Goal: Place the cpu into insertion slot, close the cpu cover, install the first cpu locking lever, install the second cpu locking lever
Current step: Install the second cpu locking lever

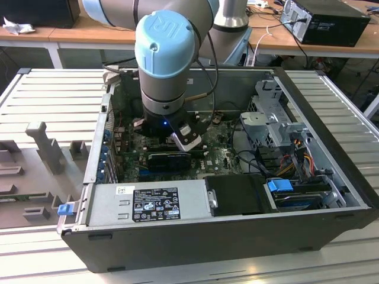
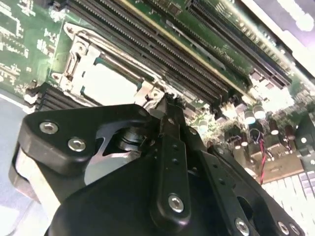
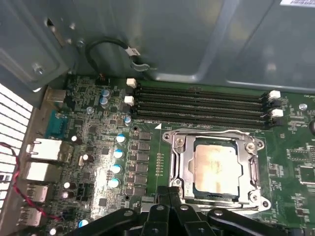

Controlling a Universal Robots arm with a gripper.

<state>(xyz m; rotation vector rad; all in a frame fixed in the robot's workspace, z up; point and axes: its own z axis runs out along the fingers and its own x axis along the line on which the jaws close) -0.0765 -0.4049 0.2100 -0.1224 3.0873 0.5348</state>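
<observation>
- Cpu, with its dull silver top, is seen seated in the insertion slot on the green circuit board in the first wrist view; in the second wrist view the cpu is shown pale and glary within the same socket.
- The cpu cover, a silver frame with a large window, is laid down flat around the chip, and the chip's top is visible through the window.
- A thin metal rod is seen along the cover's edge nearest the memory slots; it is probably a locking lever, though whether it is latched cannot be told.
- The gripper is held just beside the edge of the cover, with its black fingers drawn together and nothing seen between them; the tips appear to be at or touching the socket frame.
- In the second wrist view the gripper is shown with its tip close to the corner of the socket.
- In the exterior view the arm is lowered into the open computer case, which is lying on a slatted metal table.
</observation>
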